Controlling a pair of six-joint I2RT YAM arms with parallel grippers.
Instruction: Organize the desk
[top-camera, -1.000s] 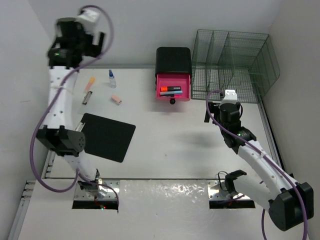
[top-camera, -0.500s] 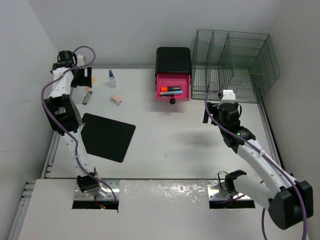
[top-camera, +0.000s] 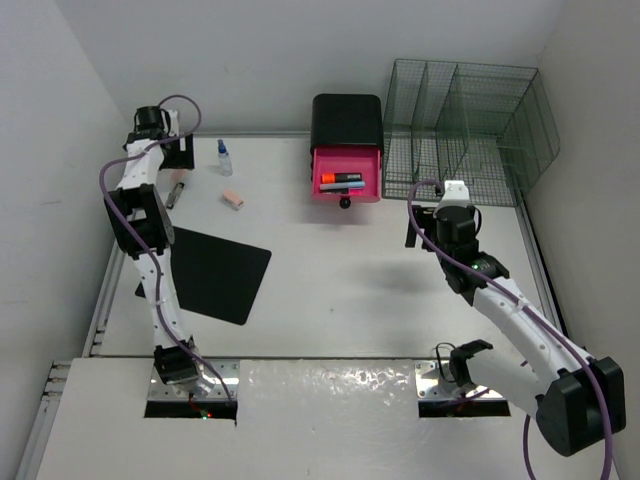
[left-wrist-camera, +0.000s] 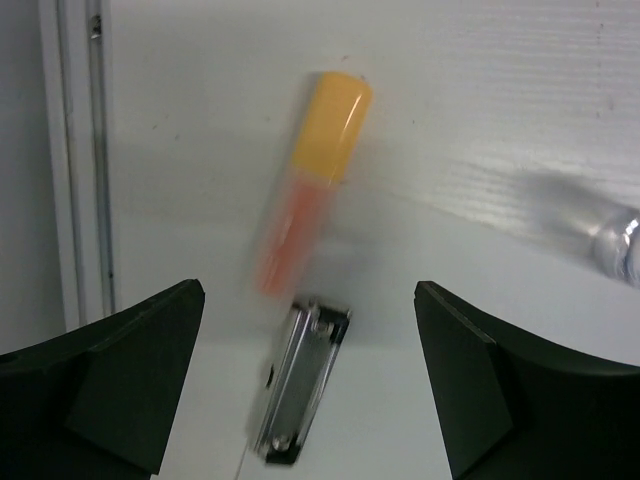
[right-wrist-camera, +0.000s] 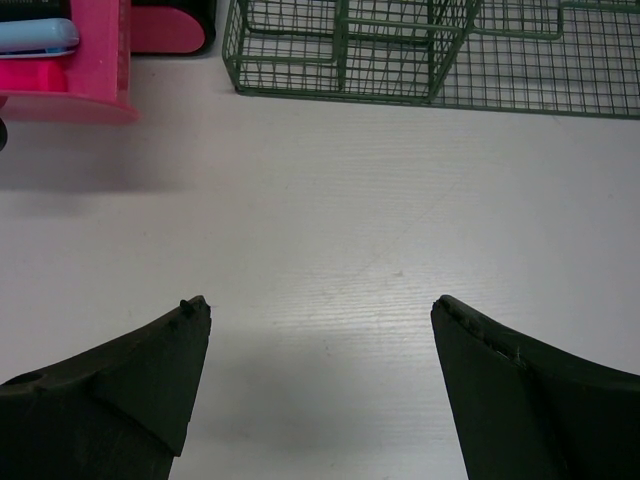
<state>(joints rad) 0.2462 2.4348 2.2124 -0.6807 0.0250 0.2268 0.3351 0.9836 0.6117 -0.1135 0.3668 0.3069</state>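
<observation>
The left gripper (left-wrist-camera: 305, 300), fingers spread, hangs over an orange marker (left-wrist-camera: 312, 180) and metal clip (left-wrist-camera: 300, 385) at the far left of the desk (top-camera: 340, 280). The right gripper (right-wrist-camera: 320, 305), equally spread and empty, hovers near the wire rack (right-wrist-camera: 400, 50).

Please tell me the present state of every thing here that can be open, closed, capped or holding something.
Drawer: pulled open, pens inside.
Marker: capped, lying flat.
Rack: empty.
Left claw: open, empty, above the Marker.
Right claw: open, empty.
</observation>
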